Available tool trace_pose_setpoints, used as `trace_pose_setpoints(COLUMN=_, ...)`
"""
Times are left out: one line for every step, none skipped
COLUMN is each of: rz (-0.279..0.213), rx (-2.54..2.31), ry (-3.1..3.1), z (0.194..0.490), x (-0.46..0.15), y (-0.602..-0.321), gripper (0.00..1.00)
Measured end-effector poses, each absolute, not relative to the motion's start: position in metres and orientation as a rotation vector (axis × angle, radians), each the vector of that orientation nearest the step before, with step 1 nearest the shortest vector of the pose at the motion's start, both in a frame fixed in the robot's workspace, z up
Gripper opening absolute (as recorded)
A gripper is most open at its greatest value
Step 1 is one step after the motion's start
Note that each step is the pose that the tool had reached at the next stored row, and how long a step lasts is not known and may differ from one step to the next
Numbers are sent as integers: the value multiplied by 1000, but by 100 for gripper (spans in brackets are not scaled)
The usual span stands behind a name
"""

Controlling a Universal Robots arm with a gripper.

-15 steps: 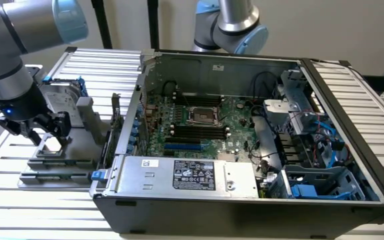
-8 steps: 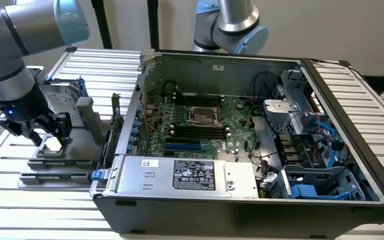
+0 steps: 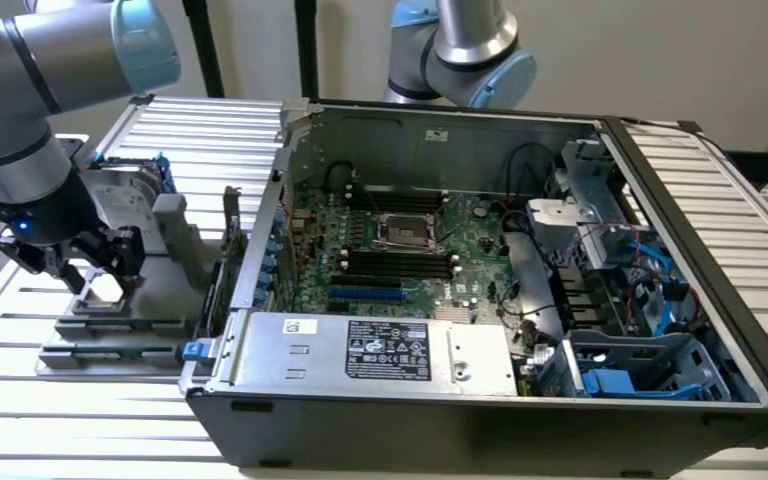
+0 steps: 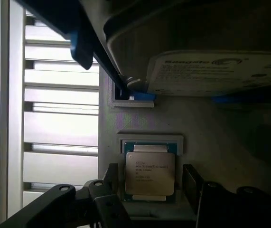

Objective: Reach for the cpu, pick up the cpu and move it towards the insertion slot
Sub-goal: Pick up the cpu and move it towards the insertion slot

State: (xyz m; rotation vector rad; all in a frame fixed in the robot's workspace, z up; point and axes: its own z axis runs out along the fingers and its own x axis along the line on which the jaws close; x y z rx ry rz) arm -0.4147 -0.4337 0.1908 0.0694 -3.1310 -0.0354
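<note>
The cpu [image 4: 150, 173] lies flat with its silver top up in a grey holder [image 3: 97, 312], at the exterior view's left, outside the computer case. My gripper [image 3: 101, 272] is lowered over it and open. One dark finger [image 4: 110, 176] stands on each side of the chip, with a small gap on both sides; the other finger [image 4: 191, 179] is equally clear of it. In the exterior view the cpu [image 3: 101, 290] shows pale between the fingers. The insertion slot [image 3: 404, 232], a silver-framed square socket, sits on the motherboard inside the open case.
A silver hard drive [image 4: 216, 73] with a blue frame stands just beyond the cpu holder. The case wall [image 3: 244, 250] rises between the holder and the motherboard. A second arm [image 3: 471, 50] hangs behind the case. Black memory slots [image 3: 398, 265] flank the socket.
</note>
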Motion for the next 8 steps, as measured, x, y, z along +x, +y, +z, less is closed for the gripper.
trace_pose_setpoints(rz=-35, rx=70, ry=-3131, z=191, x=-414, y=-434, gripper=65)
trace_pose_setpoints(rz=-35, rx=71, ry=-3130, z=190, x=-414, y=-433, gripper=65)
trace_pose_setpoints(rz=-34, rx=72, ry=-3130, z=190, x=-414, y=-433, gripper=65)
trace_pose_setpoints(rz=-34, rx=74, ry=-3130, z=190, x=-413, y=-433, gripper=65)
trace_pose_setpoints(rz=-34, rx=75, ry=-3130, z=190, x=-413, y=-433, gripper=65)
trace_pose_setpoints(rz=-33, rx=77, ry=-3129, z=190, x=-413, y=-433, gripper=65)
trace_pose_setpoints(rz=-32, rx=78, ry=-3128, z=189, x=-413, y=-433, gripper=65)
trace_pose_setpoints(rz=-31, rx=80, ry=-3128, z=189, x=-413, y=-433, gripper=65)
